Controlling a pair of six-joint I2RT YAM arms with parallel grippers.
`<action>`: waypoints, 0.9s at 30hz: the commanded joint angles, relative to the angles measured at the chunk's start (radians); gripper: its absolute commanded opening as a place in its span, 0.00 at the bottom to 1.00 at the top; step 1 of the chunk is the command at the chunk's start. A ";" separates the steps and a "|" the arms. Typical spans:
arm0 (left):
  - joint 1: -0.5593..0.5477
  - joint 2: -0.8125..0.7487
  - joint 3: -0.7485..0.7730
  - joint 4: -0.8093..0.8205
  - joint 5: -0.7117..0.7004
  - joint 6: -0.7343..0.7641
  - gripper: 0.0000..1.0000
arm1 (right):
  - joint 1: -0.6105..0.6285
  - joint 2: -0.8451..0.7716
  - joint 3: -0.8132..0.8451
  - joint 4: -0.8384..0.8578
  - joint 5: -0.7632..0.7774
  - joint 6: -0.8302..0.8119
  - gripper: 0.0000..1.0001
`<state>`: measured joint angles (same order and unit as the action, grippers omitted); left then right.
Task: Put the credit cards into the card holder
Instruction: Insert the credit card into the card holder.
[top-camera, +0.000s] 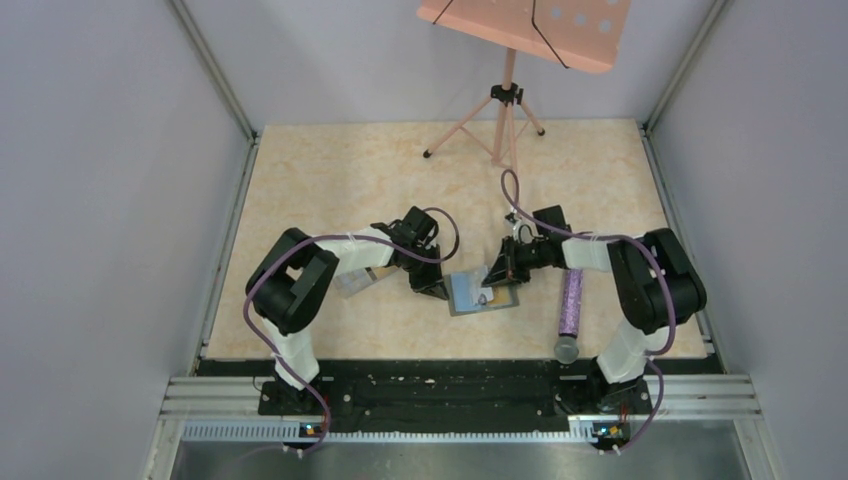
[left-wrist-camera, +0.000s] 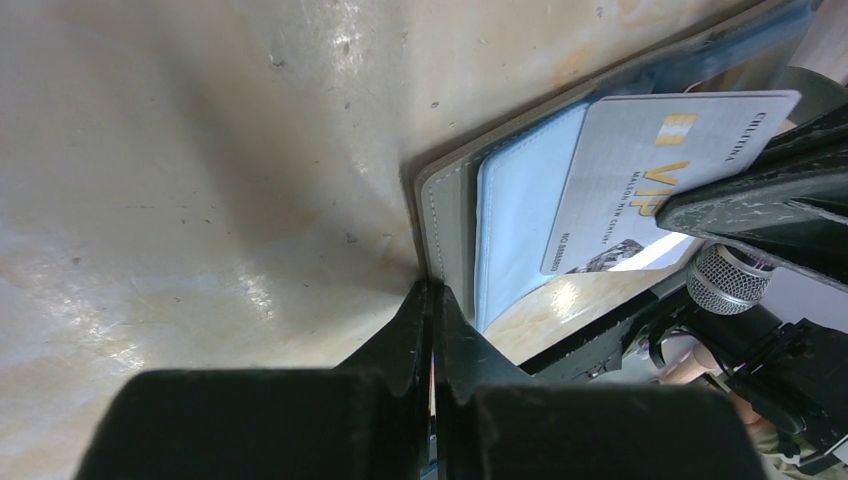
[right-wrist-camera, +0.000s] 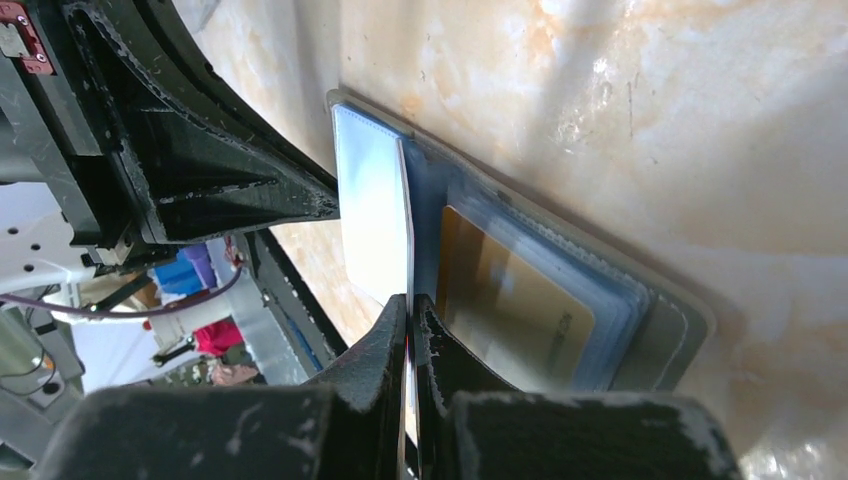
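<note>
The card holder (top-camera: 465, 299) lies open on the table between my two arms, grey outside with pale blue pockets. My left gripper (top-camera: 432, 287) is shut, its tips (left-wrist-camera: 433, 288) pinching the holder's grey stitched edge (left-wrist-camera: 445, 210). My right gripper (top-camera: 497, 277) is shut on a whitish credit card (left-wrist-camera: 660, 170) printed VIP. That card stands edge-on (right-wrist-camera: 407, 230) out past my right gripper's tips (right-wrist-camera: 412, 300) and over the open holder. A gold credit card (right-wrist-camera: 510, 300) sits in a clear pocket by the holder's grey border (right-wrist-camera: 680, 330).
A purple microphone (top-camera: 571, 305) with a grey head lies just right of the holder. A pink music stand (top-camera: 510, 100) stands at the back. A pale flat thing (top-camera: 355, 283) lies partly under my left forearm. A black rail (top-camera: 440, 390) runs along the near edge.
</note>
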<state>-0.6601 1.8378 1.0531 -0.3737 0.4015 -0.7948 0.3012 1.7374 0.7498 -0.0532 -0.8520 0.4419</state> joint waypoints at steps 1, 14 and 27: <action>-0.006 0.018 0.007 0.006 -0.009 0.001 0.00 | 0.007 -0.090 0.034 -0.058 0.102 -0.049 0.00; -0.006 0.030 0.009 0.004 0.003 0.002 0.00 | -0.028 -0.123 0.053 -0.135 0.134 -0.078 0.00; -0.006 0.044 0.016 0.005 0.014 0.001 0.00 | -0.031 -0.046 0.017 -0.092 0.051 -0.056 0.00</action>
<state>-0.6601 1.8519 1.0569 -0.3672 0.4343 -0.7990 0.2783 1.6665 0.7681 -0.1738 -0.7692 0.3870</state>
